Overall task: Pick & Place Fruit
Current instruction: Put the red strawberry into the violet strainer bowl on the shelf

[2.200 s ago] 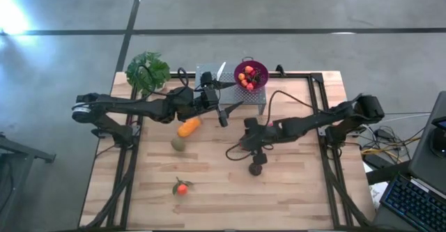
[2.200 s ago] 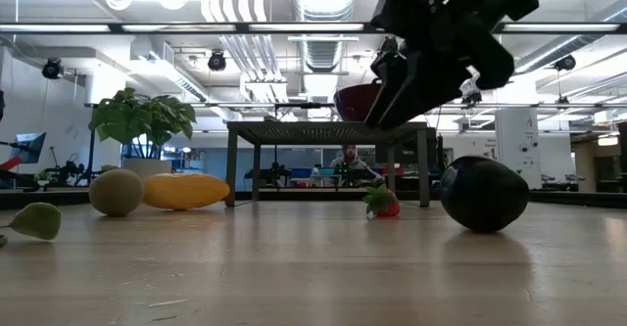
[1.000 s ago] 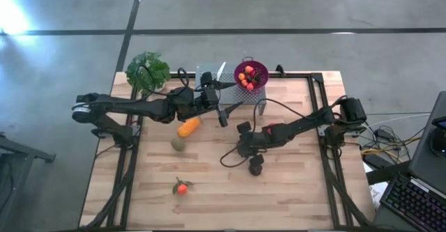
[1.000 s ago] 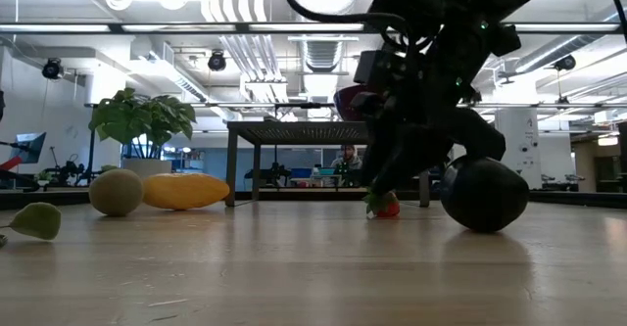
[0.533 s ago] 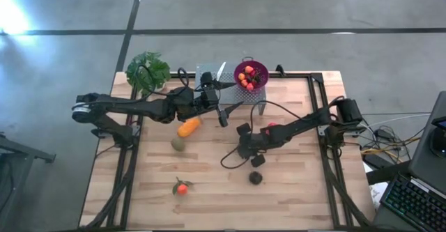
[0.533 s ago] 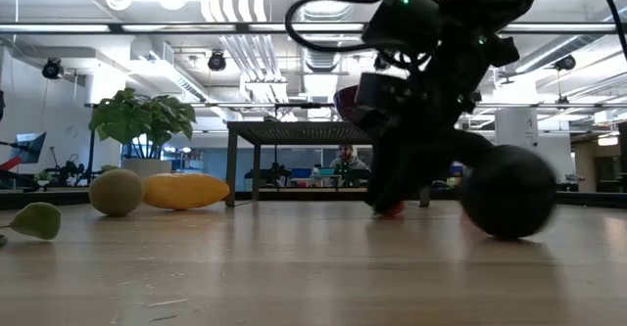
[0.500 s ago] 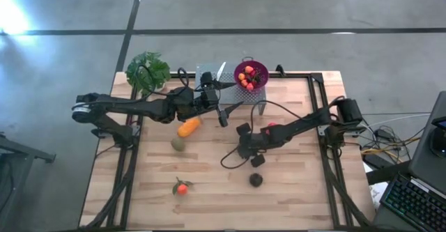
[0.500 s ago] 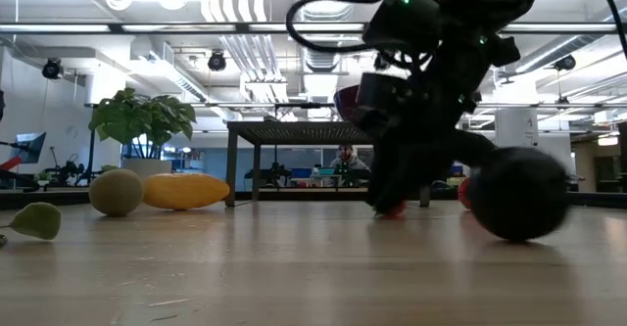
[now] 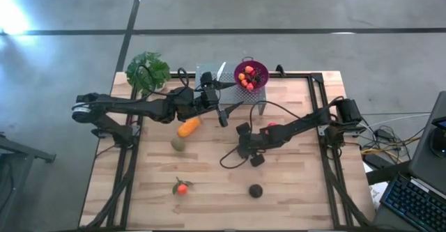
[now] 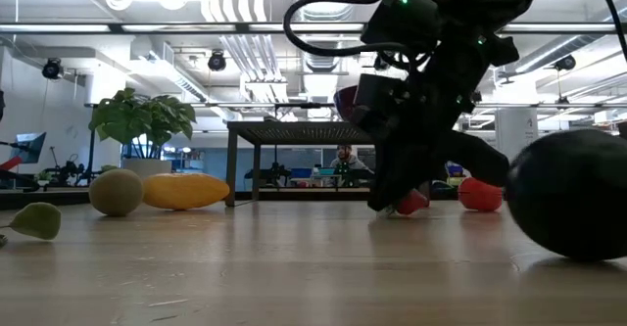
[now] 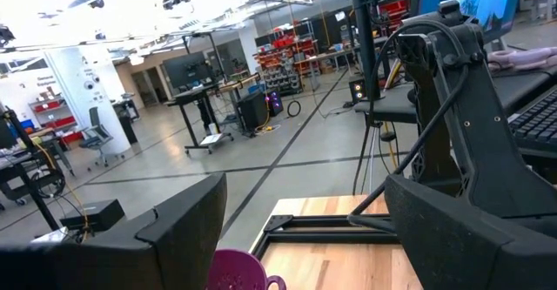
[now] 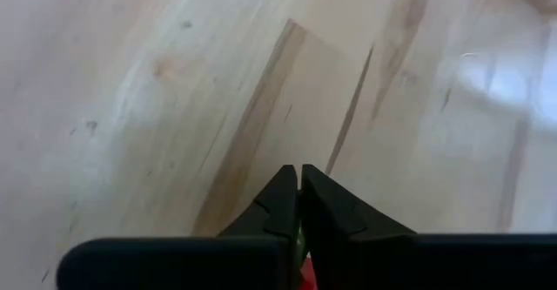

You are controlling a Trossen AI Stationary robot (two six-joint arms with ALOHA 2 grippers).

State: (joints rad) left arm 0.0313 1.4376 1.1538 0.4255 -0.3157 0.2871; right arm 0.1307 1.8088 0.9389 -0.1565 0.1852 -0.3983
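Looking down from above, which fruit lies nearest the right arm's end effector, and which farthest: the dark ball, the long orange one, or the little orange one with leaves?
From the right end effector:
1. Dark ball, toward the table's front edge.
2. Long orange fruit, by the left arm.
3. Little leafy orange fruit, front left.

Setting: open-plan robotics lab or workshop. Wooden bench (image 9: 209, 197) on a polished concrete floor (image 9: 279, 9); exposed ceiling ducts (image 10: 235, 42) and strip lights (image 10: 147, 27) overhead. Beyond the bench at 2 to 3 o'clock: work desks (image 11: 209, 98), red parts racks (image 11: 291, 42), an office chair (image 11: 97, 133); a keyboard (image 9: 411, 200) at 4 o'clock.
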